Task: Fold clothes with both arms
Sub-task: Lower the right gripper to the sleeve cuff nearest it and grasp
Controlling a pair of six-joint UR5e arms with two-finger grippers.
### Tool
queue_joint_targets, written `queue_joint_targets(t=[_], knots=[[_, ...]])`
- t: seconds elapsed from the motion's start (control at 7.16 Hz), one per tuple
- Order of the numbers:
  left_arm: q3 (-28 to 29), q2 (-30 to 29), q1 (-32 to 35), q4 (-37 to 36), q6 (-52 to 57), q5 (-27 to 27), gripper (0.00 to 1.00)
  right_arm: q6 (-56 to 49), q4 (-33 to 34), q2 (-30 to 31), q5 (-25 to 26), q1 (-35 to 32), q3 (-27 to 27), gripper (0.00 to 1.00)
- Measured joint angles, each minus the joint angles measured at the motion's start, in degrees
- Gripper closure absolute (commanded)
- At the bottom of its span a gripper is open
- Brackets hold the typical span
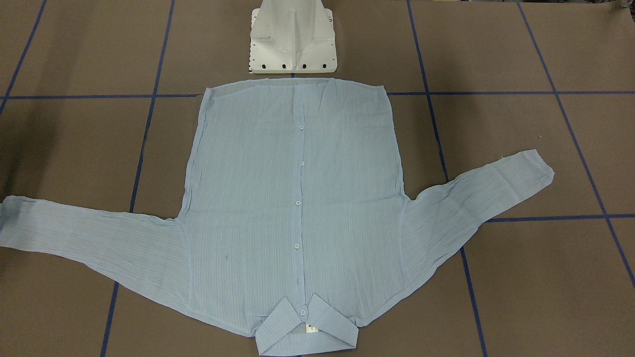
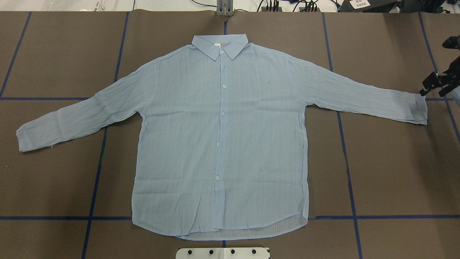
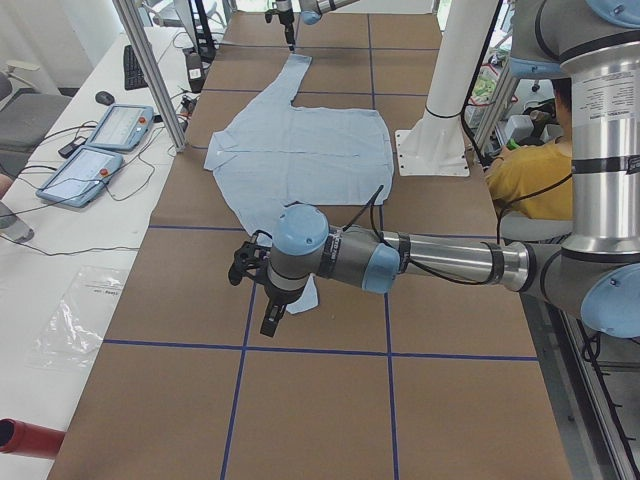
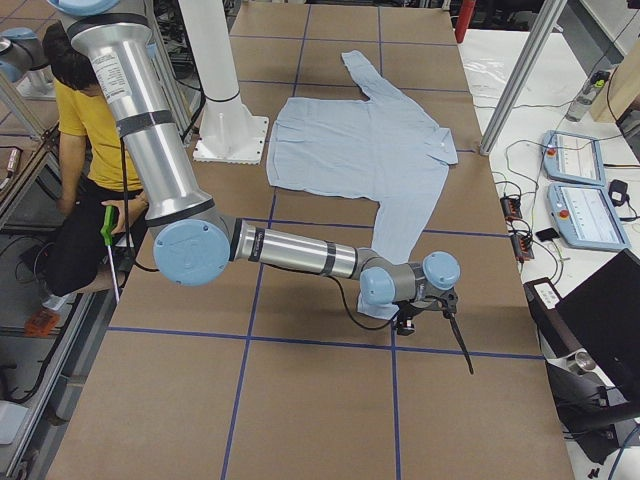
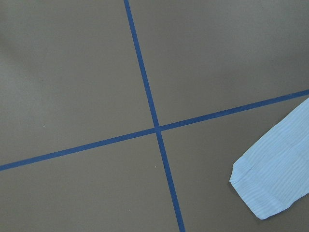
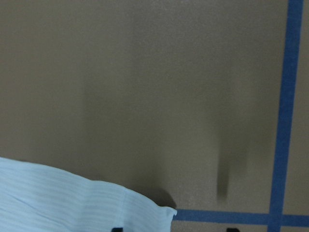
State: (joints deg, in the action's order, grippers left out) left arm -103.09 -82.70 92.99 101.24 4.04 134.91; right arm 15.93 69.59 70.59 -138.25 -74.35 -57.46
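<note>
Low, outstretched by one shirt (image 2: 187, 144) cuff: right arm (image 4: 290, 250), right fingers (image 2: 429, 86) apart; raised over the other cuff: left arm (image 3: 440, 262), left fingers (image 3: 271, 320) unclear.

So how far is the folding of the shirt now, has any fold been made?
Done: only the laying out. The shirt lies flat, buttoned, both sleeves spread; no fold shows. In hand: the right gripper hovers by one cuff, and the left gripper is near the other cuff; neither seems to hold cloth. Left: every fold, sleeves and body.
</note>
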Motion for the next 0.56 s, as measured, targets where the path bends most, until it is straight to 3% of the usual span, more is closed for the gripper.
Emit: queue_joint_targets(t=[0.28, 0.42, 0.56], knots=[[-0.1, 0.0, 0.0, 0.0, 0.0, 0.0, 0.0, 0.6, -1.0, -0.1, 0.5, 1.7, 0.4, 0.27], [-0.1, 0.0, 0.0, 0.0, 0.0, 0.0, 0.0, 0.6, -1.2, -0.1, 0.9, 2.1, 0.4, 0.42], [-0.1, 0.0, 0.0, 0.1, 0.0, 0.0, 0.0, 0.7, -1.2, -0.1, 1.1, 2.3, 0.4, 0.92]])
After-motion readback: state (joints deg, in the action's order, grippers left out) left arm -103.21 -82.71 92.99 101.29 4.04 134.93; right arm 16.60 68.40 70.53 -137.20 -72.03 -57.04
